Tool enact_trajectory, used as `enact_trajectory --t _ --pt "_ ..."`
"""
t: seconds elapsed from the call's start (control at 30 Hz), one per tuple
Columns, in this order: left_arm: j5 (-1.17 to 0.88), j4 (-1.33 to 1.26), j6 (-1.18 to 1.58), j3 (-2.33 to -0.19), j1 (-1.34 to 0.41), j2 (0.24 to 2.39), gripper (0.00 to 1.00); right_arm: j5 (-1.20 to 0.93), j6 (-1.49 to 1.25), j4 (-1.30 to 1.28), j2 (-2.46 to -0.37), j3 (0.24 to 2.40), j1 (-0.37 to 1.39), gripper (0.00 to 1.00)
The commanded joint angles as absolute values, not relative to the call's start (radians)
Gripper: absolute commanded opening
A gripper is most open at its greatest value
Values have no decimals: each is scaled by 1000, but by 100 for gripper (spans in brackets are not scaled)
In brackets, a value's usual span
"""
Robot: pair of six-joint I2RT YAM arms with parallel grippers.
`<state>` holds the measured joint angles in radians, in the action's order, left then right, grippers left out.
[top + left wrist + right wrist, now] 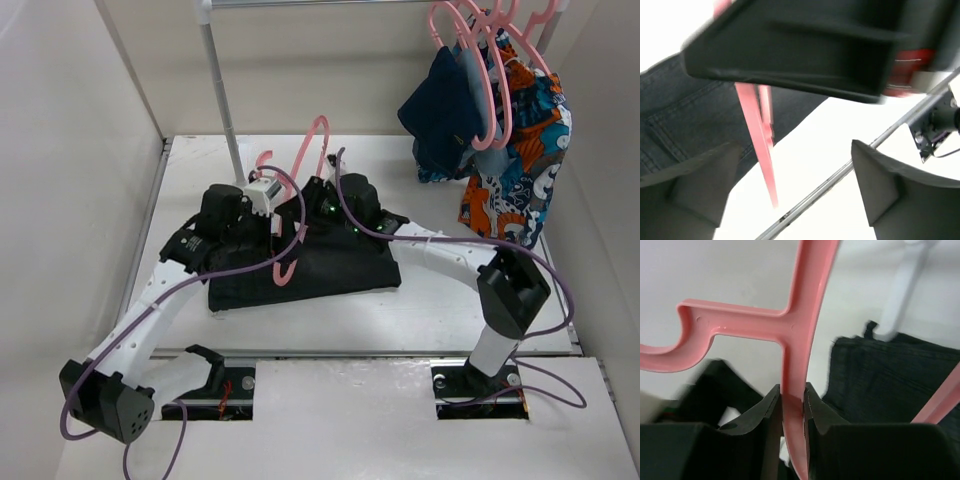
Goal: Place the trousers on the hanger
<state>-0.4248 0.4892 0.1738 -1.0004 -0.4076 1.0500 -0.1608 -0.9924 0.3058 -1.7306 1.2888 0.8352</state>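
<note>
The black trousers (330, 268) lie folded flat on the white table, also seen in the left wrist view (685, 115) and the right wrist view (890, 380). The pink hanger (318, 138) stands tilted above them, one shoulder end up. My right gripper (792, 407) is shut on the hanger's (800, 325) arm, just beside its hook. In the top view the right gripper (320, 198) sits over the trousers' far edge. My left gripper (795, 175) is open, its fingers wide apart; a pink strip of the hanger (757, 130) hangs between them, touching neither. The left gripper (282, 215) hovers beside the hanger.
A metal rack pole (222, 95) rises at the back left and the table's front edge rail shows as a rod (840, 172) in the left wrist view. At the back right hang several pink hangers with a navy garment (445, 110) and an orange-blue patterned cloth (520, 150). Walls close in on both sides.
</note>
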Motion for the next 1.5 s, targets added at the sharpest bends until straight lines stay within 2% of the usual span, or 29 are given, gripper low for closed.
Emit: enact_trajectory --t 0.0,0.13,0.23,0.33,0.43,0.5,0.6,0.77,0.87,0.93,0.97,1.0,1.03,1.07,1.1,1.13,1.2,1.3,1.33,1.47 --pt "-511 493 88 -1123 -411 1029 100 -250 -882 321 -1690 1244 806 0" --pt "-563 607 -24 -1230 -411 1009 100 -368 -775 233 -1645 1171 746 0" --pt "-566 620 1 -1252 -411 979 100 -368 -678 120 -1599 1149 733 0" --pt "-480 620 81 -1262 -400 1031 100 -356 -634 46 -1565 1127 733 0" --pt "-540 644 91 -1262 -327 1129 97 -365 -612 26 -1549 1102 742 0" --pt "-583 653 91 -1262 -302 1182 84 -390 -603 17 -1549 1101 742 0" --pt "-595 653 91 -1262 -284 1212 71 -417 -594 17 -1571 1101 752 0" --pt "-609 644 100 -1272 -261 1232 24 -457 -572 17 -1621 1123 770 0" --pt "-620 644 100 -1263 -250 1232 0 -482 -563 17 -1655 1132 770 0" --pt "-620 644 109 -1252 -241 1232 0 -521 -554 17 -1681 1141 770 0" --pt "-608 644 109 -1238 -232 1221 0 -534 -543 17 -1690 1150 770 3" --pt "-598 644 109 -1221 -232 1221 0 -551 -528 17 -1700 1150 770 16" --pt "-580 644 118 -1210 -221 1212 0 -586 -517 8 -1700 1150 756 53" --pt "-568 655 118 -1198 -221 1212 0 -598 -503 8 -1700 1150 756 53" --pt "-555 655 118 -1184 -207 1212 0 -598 -464 -33 -1684 1150 744 69" --pt "-546 655 118 -1148 -190 1201 0 -585 -437 -70 -1666 1150 744 76" --pt "-535 655 146 -1103 -175 1190 0 -505 -379 -211 -1617 1175 723 86" --pt "-548 634 178 -1022 -164 1172 0 -333 -299 -368 -1505 1195 698 91" --pt "-548 634 190 -1011 -155 1172 0 -287 -299 -453 -1450 1195 687 97" --pt "-571 653 201 -1023 -146 1201 0 -128 -327 -601 -1358 1112 598 99"
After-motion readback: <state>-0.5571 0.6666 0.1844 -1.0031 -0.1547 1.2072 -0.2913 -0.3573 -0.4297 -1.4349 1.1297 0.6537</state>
